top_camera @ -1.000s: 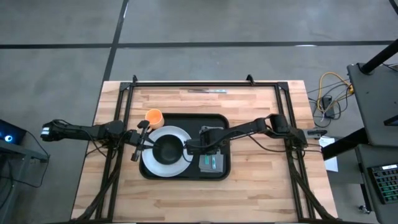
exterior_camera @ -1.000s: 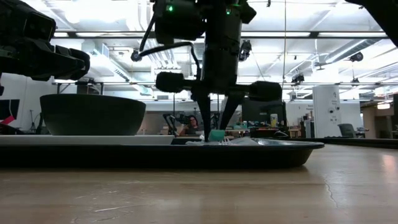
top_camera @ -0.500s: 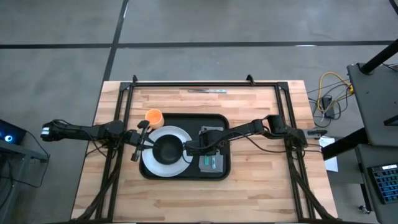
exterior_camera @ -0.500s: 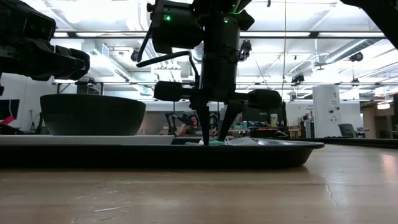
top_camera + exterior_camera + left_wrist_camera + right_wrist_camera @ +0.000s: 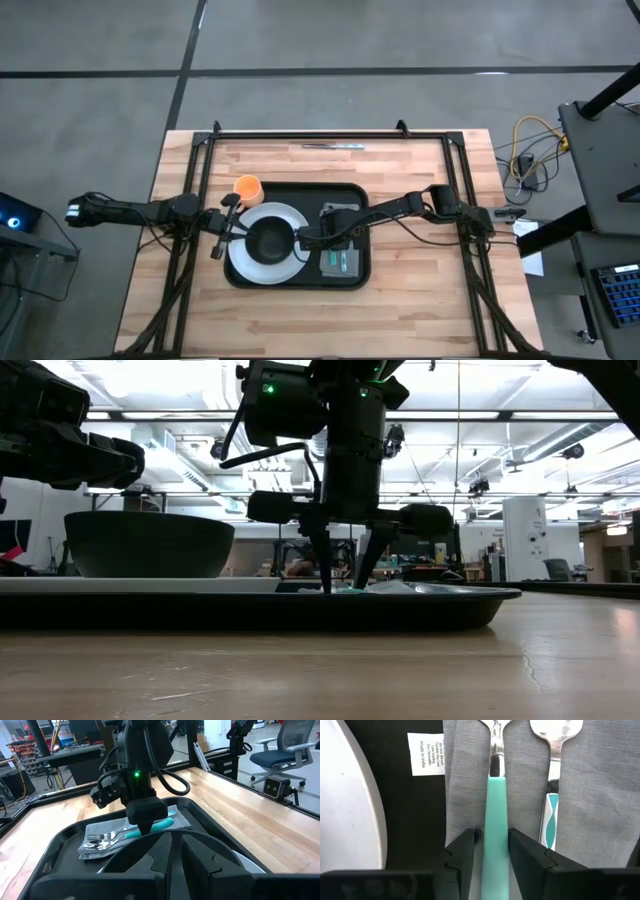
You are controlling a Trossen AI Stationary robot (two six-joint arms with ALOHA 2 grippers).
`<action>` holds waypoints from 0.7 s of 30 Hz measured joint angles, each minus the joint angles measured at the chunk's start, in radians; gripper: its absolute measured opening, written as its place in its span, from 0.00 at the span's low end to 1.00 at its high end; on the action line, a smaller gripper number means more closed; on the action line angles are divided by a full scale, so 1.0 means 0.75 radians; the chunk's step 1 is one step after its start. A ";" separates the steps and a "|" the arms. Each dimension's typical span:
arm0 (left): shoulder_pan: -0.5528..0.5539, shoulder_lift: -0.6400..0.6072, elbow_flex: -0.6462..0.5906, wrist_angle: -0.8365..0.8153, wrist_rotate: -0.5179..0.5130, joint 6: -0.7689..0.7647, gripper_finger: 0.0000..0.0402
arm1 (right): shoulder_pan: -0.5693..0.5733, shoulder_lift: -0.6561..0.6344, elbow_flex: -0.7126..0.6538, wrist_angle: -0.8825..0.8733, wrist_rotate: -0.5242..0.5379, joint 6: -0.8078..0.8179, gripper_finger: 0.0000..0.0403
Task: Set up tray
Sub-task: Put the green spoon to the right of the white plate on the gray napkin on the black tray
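**Right claw down over the cutlery on the tray**

The pale wooden plank surface (image 5: 420,300) carries the large flat black rectangular tray (image 5: 355,195) with its low rim, directly beneath the right claw (image 5: 490,847). On the tray, just beside that claw toward the left arm, lies a round white plate (image 5: 285,215) with a small dark bowl (image 5: 268,240) on it. Under the right claw a grey cloth napkin (image 5: 590,795) is spread, and on it lie a teal-handled fork (image 5: 495,820) and, beside it, a teal-handled spoon (image 5: 551,795). The right claw's fingers (image 5: 462,852) stand narrowly apart on either side of the fork's handle, close against it; whether they press it cannot be told. The left claw (image 5: 228,228) hangs at the plate's far edge, closed with nothing between its fingers. A small orange cup (image 5: 247,187) stands on the tray, near the left claw
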 joint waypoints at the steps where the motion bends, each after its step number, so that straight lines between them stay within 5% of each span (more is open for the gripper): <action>1: 0.000 0.000 0.000 0.000 0.000 0.000 0.06 | 0.000 0.000 0.000 0.001 0.000 0.000 0.28; 21: 0.000 0.000 0.000 0.000 0.000 0.000 0.06 | 0.002 0.001 0.044 0.057 -0.001 -0.041 0.17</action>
